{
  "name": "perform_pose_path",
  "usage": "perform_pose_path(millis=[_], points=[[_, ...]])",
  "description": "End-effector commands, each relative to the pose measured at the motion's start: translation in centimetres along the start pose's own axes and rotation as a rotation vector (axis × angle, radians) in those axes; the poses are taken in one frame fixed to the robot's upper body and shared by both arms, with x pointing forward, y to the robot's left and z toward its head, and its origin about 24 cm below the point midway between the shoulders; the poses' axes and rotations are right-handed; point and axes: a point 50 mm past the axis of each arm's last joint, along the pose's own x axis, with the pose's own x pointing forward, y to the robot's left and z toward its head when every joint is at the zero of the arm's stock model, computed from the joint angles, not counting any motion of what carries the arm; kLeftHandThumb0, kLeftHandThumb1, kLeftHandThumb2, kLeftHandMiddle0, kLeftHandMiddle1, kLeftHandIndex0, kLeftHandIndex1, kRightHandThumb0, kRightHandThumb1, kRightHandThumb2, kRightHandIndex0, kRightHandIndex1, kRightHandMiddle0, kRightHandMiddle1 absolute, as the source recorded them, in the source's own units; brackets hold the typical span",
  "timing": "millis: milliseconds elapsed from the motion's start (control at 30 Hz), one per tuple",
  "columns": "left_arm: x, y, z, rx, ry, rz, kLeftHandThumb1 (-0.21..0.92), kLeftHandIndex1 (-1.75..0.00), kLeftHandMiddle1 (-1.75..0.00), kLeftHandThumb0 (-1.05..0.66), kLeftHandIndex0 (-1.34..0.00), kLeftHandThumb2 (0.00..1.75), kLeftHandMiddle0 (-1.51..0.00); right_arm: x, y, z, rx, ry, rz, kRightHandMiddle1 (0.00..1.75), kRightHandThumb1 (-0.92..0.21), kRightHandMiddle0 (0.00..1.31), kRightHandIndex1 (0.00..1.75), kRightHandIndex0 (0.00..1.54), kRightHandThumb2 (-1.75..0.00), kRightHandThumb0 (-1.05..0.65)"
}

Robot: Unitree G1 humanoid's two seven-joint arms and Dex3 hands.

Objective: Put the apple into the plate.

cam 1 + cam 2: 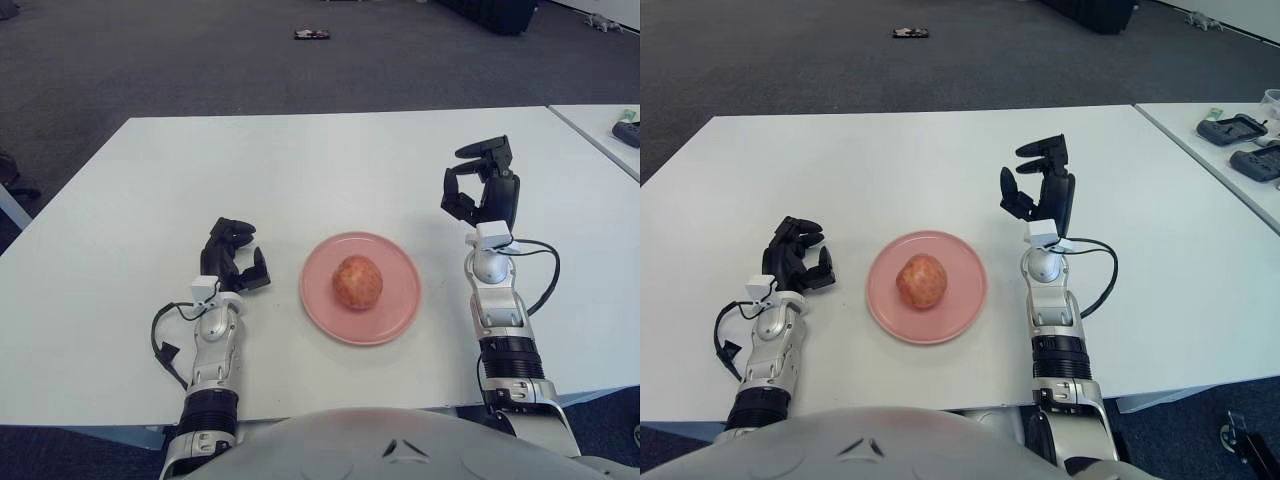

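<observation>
A red and yellow apple (357, 281) sits in the middle of a pink plate (398, 303) on the white table (300, 170). My right hand (480, 180) is raised to the right of the plate, fingers spread and holding nothing. My left hand (236, 255) shows to the left of the plate, low over the table, fingers relaxed and holding nothing.
A second white table (1230, 165) stands at the far right with dark devices (1237, 128) on it. A small dark object (311, 35) lies on the grey carpet beyond the table.
</observation>
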Motion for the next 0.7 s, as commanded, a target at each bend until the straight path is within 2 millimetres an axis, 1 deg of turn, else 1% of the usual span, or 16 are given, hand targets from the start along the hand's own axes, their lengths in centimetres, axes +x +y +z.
perform_pose_path(millis=[0,167,367,500,667], points=[[-0.6,0.5,-1.4,0.002,0.086,0.009,0.11,-1.75,-1.75,-0.01,-0.53,1.57,-0.76,-0.7,-0.2,-0.9,-0.027,0.039,0.002,1.75,-0.72,0.31,1.51,0.55,-0.80,-0.37],[-0.6,0.4,-1.5,-0.011,0.091,0.004,0.13,-1.75,-1.75,-0.01,-0.52,1.55,-0.74,-1.2,-0.2,-1.5,-0.026,0.062,0.014,1.75,-0.70,0.33,1.45,0.56,-0.84,-0.38],[-0.5,0.3,-1.5,-0.020,0.094,-0.001,0.15,-1.75,-1.75,-0.01,-0.51,1.53,-0.73,-2.3,-0.1,-3.8,-0.031,0.132,0.059,1.75,-0.67,0.35,1.41,0.57,-0.88,-0.39],[-0.5,0.3,-1.6,-0.011,0.092,-0.001,0.08,-1.74,-1.75,-0.01,-0.56,1.60,-0.78,-2.6,0.0,-4.2,-0.021,0.150,0.072,1.75,-0.66,0.35,1.40,0.58,-0.88,-0.39],[-0.5,0.3,-1.6,0.003,0.091,-0.007,0.05,-1.73,-1.75,-0.01,-0.59,1.63,-0.81,-3.4,0.1,-4.7,0.001,0.188,0.081,1.75,-0.65,0.36,1.38,0.60,-0.90,-0.39]])
